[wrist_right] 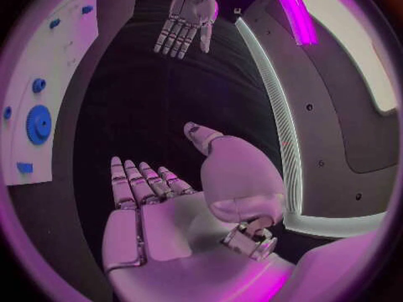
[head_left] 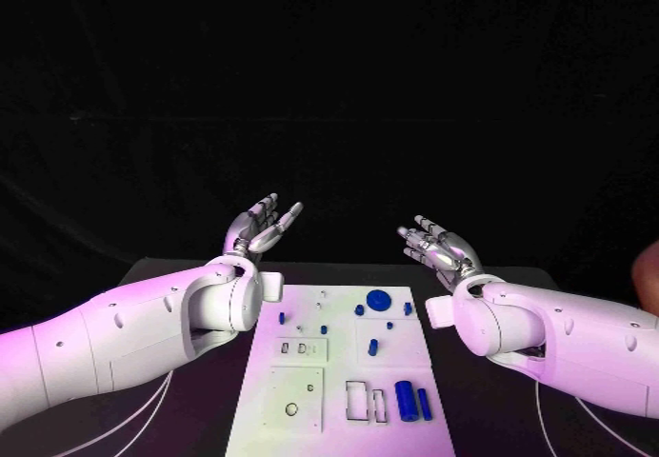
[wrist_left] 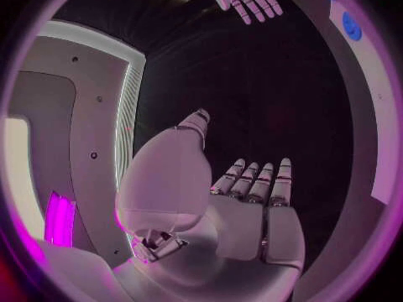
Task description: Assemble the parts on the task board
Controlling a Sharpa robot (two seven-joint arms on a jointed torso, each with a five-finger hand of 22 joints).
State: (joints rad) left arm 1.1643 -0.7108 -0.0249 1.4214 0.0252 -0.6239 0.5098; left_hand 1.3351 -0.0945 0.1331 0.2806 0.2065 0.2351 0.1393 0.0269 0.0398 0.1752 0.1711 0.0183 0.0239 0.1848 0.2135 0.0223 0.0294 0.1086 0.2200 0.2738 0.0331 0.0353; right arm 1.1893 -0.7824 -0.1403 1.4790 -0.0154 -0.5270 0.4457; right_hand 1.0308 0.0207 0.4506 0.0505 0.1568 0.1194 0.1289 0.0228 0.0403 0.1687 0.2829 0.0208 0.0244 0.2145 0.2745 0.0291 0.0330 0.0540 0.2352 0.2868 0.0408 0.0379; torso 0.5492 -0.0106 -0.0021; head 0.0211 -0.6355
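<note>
Hovering above the far end of the task board point(head_left: 275, 419), the left hand point(head_left: 264, 225) and the right hand point(head_left: 437, 245) are both raised with fingers spread wide and nothing in them, so I judge that no assembly step has begun. The white board lies in the middle of the desk point(head_left: 186, 433), between the two arms. On it I count one blue gear point(head_left: 381, 301) at the far right, one large blue cylinder point(head_left: 407, 400) at the near right, and several small blue pieces between them, too small to count surely. Next, one hand must lower to a loose part and close its fingers on it, likely the cylinder.
</note>
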